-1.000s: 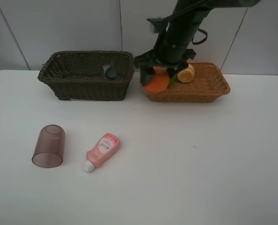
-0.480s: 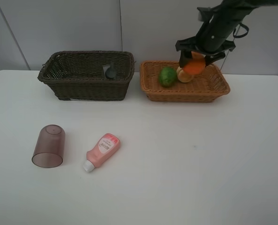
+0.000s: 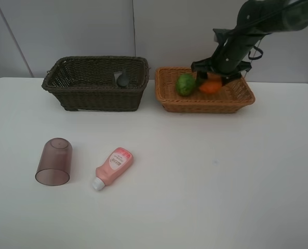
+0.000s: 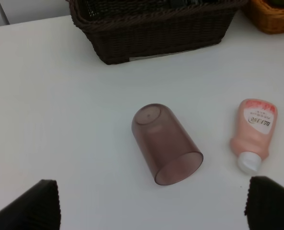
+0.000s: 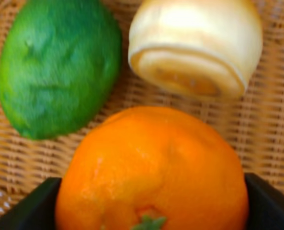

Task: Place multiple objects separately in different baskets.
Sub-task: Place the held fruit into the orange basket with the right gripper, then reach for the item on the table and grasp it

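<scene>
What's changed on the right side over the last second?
The right claw, still gripping the orange, swung from the light basket's left end toward its middle and lowered the fruit inside, beside the green fruit. Nothing was released. The cup, pink bottle and dark basket stayed put.

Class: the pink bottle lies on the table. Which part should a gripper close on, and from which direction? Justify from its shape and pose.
Probably mid-body on the pink bottle, coming straight down from above with jaws across its width. It lies flat on the table, long sides free, and the body narrows toward the white cap.
</scene>
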